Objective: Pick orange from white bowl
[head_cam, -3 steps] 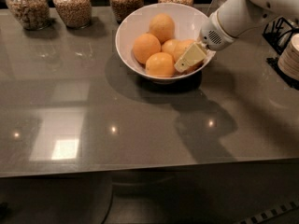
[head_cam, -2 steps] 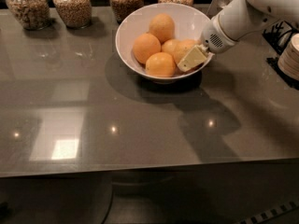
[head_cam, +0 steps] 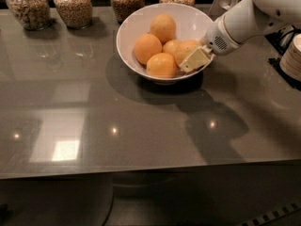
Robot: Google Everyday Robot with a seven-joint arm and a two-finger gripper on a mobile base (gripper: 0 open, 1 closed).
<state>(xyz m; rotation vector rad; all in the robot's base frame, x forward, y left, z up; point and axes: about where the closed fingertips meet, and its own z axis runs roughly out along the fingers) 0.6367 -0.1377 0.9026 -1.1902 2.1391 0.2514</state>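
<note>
— Grey table [head_cam: 141,126], jars [head_cam: 73,6] at the back. Where is your gripper?
— Your gripper [head_cam: 195,59] reaches over the right rim of the white bowl [head_cam: 129,32], against the orange [head_cam: 186,50] on the right of the pile. Whether it is closed on it, I cannot tell.
— Which step?
— The grasp, I think. Next you need a firm hold, then lift straight up, clear of the rim.

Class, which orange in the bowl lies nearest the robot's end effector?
The orange at the right side of the white bowl, partly hidden behind the end effector, which reaches in over the right rim. The other oranges sit farther left.
</note>
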